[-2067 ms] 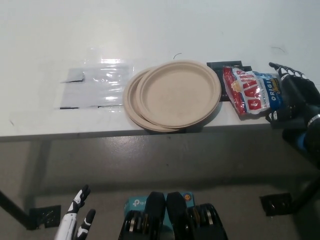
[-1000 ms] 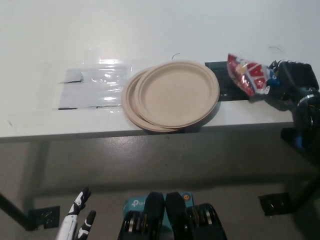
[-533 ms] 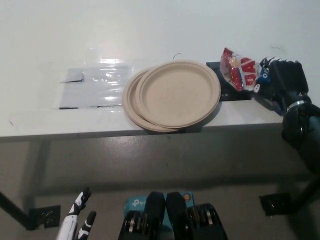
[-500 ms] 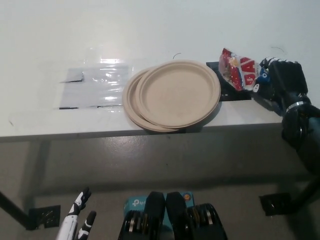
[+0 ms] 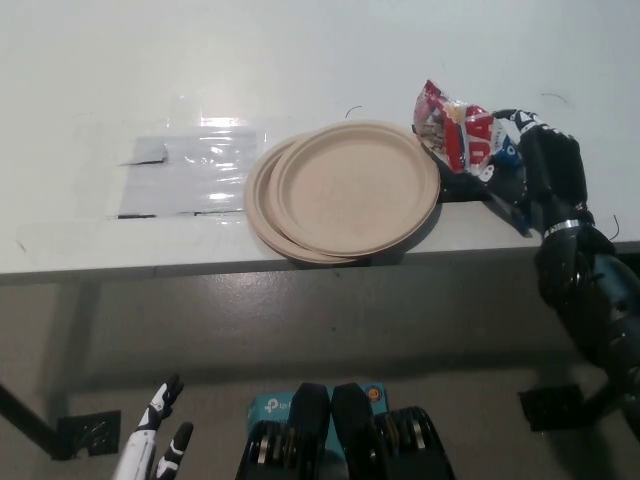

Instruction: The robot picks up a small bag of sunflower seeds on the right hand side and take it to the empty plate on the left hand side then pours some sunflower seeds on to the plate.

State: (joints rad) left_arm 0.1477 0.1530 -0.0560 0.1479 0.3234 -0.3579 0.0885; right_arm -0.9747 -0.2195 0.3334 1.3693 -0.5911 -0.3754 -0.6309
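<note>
White counter (image 5: 300, 60) above grey floor (image 5: 300, 320). Right hand (image 5: 535, 165), fingers gripping seed bag (image 5: 455, 133) beside stacked plates (image 5: 345, 190); left hand (image 5: 155, 445) low, fingers spread.

Small red-and-white bag of sunflower seeds (image 5: 456, 135), crinkled, tilted, lifted off table, gripped at right end by black right hand (image 5: 535, 165), left end just beside plate rim. Tan paper plate (image 5: 356, 186), round, empty, stacked slightly offset on second plate, near table's front edge.

Matt paper plates (image 5: 345, 190), glossy printed bag (image 5: 455, 135), shiny clear plastic sheet (image 5: 185, 170), smooth white table (image 5: 90, 60).
</note>
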